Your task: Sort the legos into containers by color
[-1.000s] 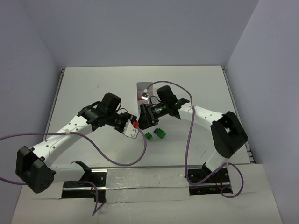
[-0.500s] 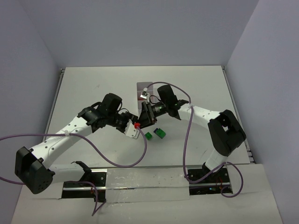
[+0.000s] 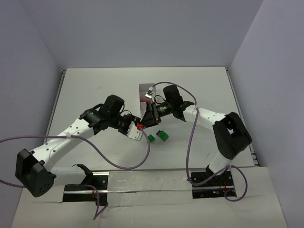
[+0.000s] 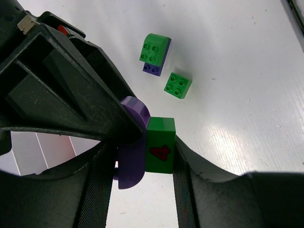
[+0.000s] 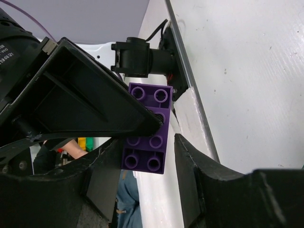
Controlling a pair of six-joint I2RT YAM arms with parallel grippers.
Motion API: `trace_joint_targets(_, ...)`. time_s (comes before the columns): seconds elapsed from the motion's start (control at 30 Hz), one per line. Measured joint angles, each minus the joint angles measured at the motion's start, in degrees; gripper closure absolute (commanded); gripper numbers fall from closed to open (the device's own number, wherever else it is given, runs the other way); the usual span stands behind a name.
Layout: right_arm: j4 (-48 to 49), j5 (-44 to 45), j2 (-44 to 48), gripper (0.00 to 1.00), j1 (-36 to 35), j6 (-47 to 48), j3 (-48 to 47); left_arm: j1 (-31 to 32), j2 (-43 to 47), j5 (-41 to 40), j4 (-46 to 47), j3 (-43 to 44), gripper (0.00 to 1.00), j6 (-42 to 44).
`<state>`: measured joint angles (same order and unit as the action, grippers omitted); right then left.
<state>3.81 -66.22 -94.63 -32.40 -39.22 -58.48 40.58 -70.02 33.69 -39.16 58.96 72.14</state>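
My left gripper is shut on a green brick with a red "4", which is joined side by side to a purple brick. My right gripper meets it tip to tip. Its jaws stand around the same purple brick, with a thin gap at the right finger. Both hold above the table just in front of the white tray. A green brick stacked on a small dark one and a single green brick lie on the table.
The two loose green bricks lie just right of and in front of the grippers. The tray's near part is hidden by the right wrist. Purple cables loop beside both arms. Walls enclose the table on the left, back and right.
The right wrist has shifted slightly up and back toward the tray. The left arm has barely moved, and the loose green bricks have stayed put.
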Motion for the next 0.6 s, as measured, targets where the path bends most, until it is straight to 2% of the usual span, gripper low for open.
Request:
trace_joint_targets(0.1,0.0,-0.1,0.0,0.64,0.0,-0.2,0.0,0.0,-0.2,-0.1,0.0,0.0,0.95,-0.2)
trace_joint_targets(0.17,-0.2,0.0,0.0,0.77,0.1,-0.2,0.0,0.1,-0.3,-0.1,0.1,0.0,0.94,-0.4)
trace_joint_targets(0.23,-0.3,0.0,0.0,0.93,0.1,0.0,0.0,0.2,-0.3,-0.2,0.1,0.0,0.88,-0.7)
trace_joint_targets(0.27,-0.4,-0.1,0.0,1.00,0.1,0.0,0.0,0.2,-0.3,-0.3,0.2,0.0,0.82,-1.0)
trace_joint_targets(0.33,-0.5,-0.3,0.0,1.00,0.2,0.1,0.0,0.2,-0.4,-0.2,0.4,0.0,0.59,-1.6)
trace_joint_targets(0.37,-0.5,-0.3,0.0,1.00,0.2,0.1,0.0,0.2,-0.4,-0.3,0.6,0.0,0.16,-2.1)
trace_joint_targets(0.4,-0.7,-0.3,0.0,1.00,0.2,0.1,0.0,0.3,-0.5,-0.3,0.8,0.0,0.04,-2.6)
trace_joint_targets(0.43,-0.8,-0.3,0.0,1.00,0.3,0.3,0.0,0.3,-0.6,-0.3,1.3,0.0,0.01,-3.4)
trace_joint_targets(0.6,-1.2,0.4,0.7,1.00,1.2,1.8,0.0,-1.0,-0.5,-0.1,4.2,0.0,0.01,-11.8)
